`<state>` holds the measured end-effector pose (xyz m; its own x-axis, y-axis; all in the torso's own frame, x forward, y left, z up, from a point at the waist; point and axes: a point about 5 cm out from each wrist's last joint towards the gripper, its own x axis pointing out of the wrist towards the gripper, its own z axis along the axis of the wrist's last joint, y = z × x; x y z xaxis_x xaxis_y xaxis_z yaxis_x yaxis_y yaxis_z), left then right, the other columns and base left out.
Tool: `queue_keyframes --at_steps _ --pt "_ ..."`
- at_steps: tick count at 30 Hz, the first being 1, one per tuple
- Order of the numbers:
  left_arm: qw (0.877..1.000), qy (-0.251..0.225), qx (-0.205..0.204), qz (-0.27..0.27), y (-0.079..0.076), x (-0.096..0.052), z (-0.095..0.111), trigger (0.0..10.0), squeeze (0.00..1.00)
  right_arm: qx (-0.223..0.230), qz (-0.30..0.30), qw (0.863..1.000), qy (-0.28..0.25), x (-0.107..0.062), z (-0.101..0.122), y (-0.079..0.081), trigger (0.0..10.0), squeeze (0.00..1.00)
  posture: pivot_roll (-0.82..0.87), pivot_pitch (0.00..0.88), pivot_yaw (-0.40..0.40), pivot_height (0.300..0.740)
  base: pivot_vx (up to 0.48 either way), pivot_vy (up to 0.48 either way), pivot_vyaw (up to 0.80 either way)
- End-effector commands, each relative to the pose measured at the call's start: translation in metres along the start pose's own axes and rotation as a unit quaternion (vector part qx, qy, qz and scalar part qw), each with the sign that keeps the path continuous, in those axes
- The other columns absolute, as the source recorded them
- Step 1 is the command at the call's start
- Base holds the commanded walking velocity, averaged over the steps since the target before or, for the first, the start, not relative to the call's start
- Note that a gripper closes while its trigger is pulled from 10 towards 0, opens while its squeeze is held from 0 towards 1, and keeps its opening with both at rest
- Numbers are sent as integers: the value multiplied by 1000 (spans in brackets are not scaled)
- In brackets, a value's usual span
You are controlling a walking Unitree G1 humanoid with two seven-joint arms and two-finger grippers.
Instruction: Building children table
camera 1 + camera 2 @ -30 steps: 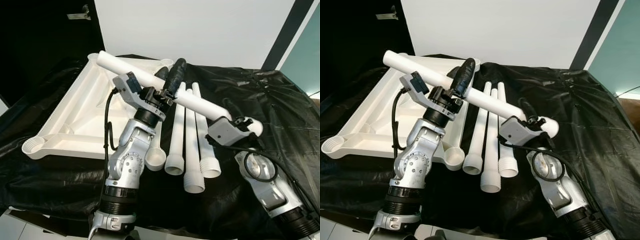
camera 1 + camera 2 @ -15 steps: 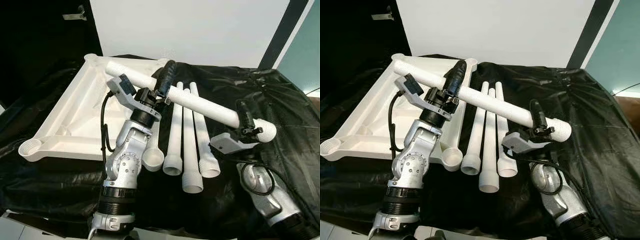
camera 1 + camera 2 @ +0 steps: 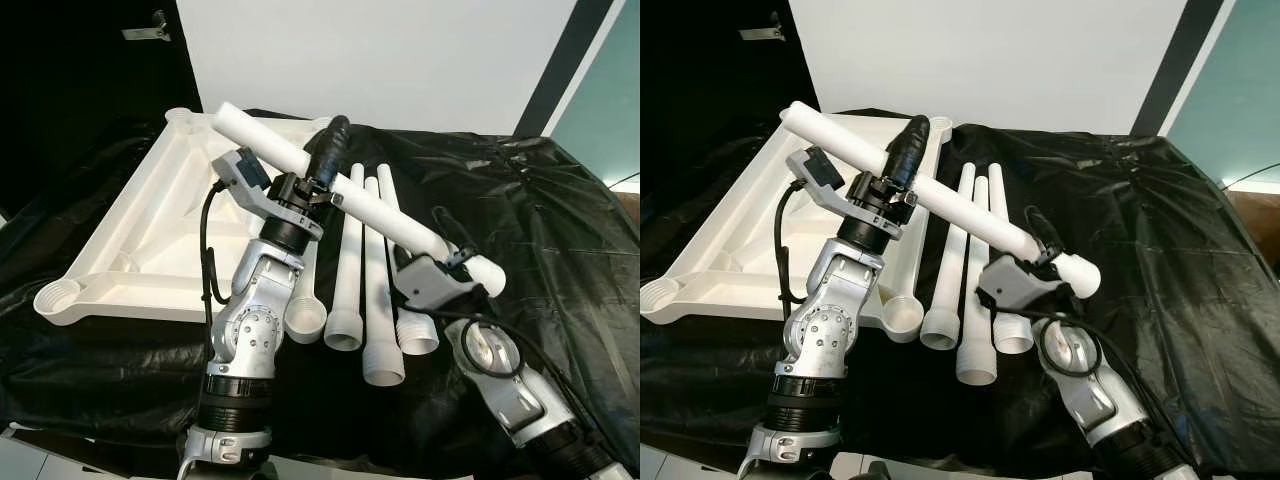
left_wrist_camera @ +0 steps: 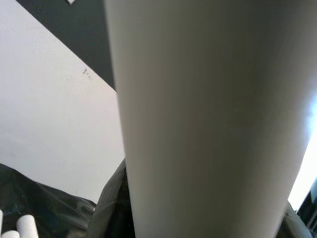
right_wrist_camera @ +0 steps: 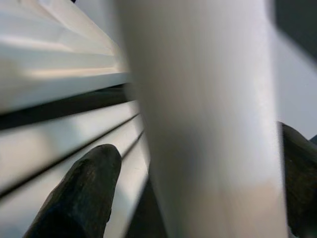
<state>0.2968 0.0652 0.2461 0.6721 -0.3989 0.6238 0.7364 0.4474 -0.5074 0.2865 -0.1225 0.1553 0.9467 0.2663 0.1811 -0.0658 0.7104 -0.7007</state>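
A long white table leg (image 3: 375, 205) is held in the air between both arms, slanting from the far left down to the near right. My left gripper (image 3: 328, 158) is shut on it near its middle, above the upturned white tabletop (image 3: 150, 230). My right gripper (image 3: 452, 247) is open around the leg close to its lower end, over the lying legs. The left wrist view has the leg (image 4: 208, 124) up close. In the right wrist view the leg (image 5: 208, 124) sits between two black fingers (image 5: 79, 198).
Three more white legs (image 3: 365, 270) lie side by side on the black cloth (image 3: 540, 200), right of the tabletop. The tabletop has round corner sockets (image 3: 60, 298), one (image 3: 305, 318) by my left forearm. A white wall stands behind.
My right gripper has swung back to the left with the leg's lower end, now over the lying legs. The leg's far end stands higher. The left gripper has kept its hold.
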Motion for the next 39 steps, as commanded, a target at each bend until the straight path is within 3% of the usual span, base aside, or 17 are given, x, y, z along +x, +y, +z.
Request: queue_keyframes --at_steps 1,2,5,6,8,9,21,22,23,24,25,27,28,29,30,31,39 --pt "999 7 -14 -51 -12 5 -3 0 0 28 9 999 14 4 0 -6 10000 0 189 0 -27 740 0 0 0" --pt "999 7 -15 -52 -13 4 -3 0 0 66 21 997 37 8 -2 -12 10000 0 188 0 -27 740 0 0 0" --pt "998 7 -16 -53 -13 4 -3 0 0 94 34 993 57 11 -6 -18 10000 0 187 0 -27 740 0 0 0" --pt "998 9 -15 -55 -13 4 -4 0 0 139 78 983 91 15 -14 -29 9373 0 185 0 -27 740 0 0 0" --pt "998 10 -14 -55 -14 4 -4 0 0 146 98 980 96 15 -15 -32 9373 0 185 0 -27 740 0 0 0" --pt "998 11 -12 -56 -14 4 -4 0 0 152 121 976 97 15 -16 -34 0 0 184 0 -28 740 0 0 0" --pt "998 10 7 -54 -14 4 -4 0 0 190 177 959 113 11 -16 -32 0 0 197 0 -33 740 0 0 0" --pt "999 10 9 -52 -13 3 -4 2392 0 192 177 959 113 11 -14 -32 0 0 198 0 -34 740 0 0 0" --pt "999 9 10 -49 -12 3 -3 10000 0 192 173 960 110 12 -13 -32 0 0 198 0 -34 740 0 0 0" --pt "999 9 10 -49 -12 3 -3 10000 0 192 173 960 110 12 -13 -32 0 0 198 0 -34 740 0 0 0" --pt "999 8 10 -45 -12 4 -3 10000 965 185 166 963 104 13 -10 -34 0 0 195 0 -33 740 0 0 0" --pt "999 5 9 -39 -11 5 -2 10000 1000 158 145 972 91 15 -5 -37 0 0 195 0 -33 740 0 0 0" --pt "999 4 8 -36 -11 6 -1 10000 1000 138 131 978 85 16 -3 -39 0 0 191 0 -33 740 0 0 0" --pt "999 4 6 -35 -11 7 -1 10000 831 115 111 984 78 17 0 -40 0 0 191 0 -33 740 0 0 0" --pt "999 4 6 -35 -11 7 -1 10000 831 115 111 984 78 17 0 -40 0 0 191 0 -33 740 0 0 0" --pt "999 2 0 -36 -12 8 -1 10000 0 96 81 989 74 17 1 -40 0 0 191 0 -33 740 0 0 0" --pt "999 4 -12 -38 -17 10 -4 10000 0 0 -24 997 69 12 -1 -22 0 0 188 0 -31 740 0 0 0"
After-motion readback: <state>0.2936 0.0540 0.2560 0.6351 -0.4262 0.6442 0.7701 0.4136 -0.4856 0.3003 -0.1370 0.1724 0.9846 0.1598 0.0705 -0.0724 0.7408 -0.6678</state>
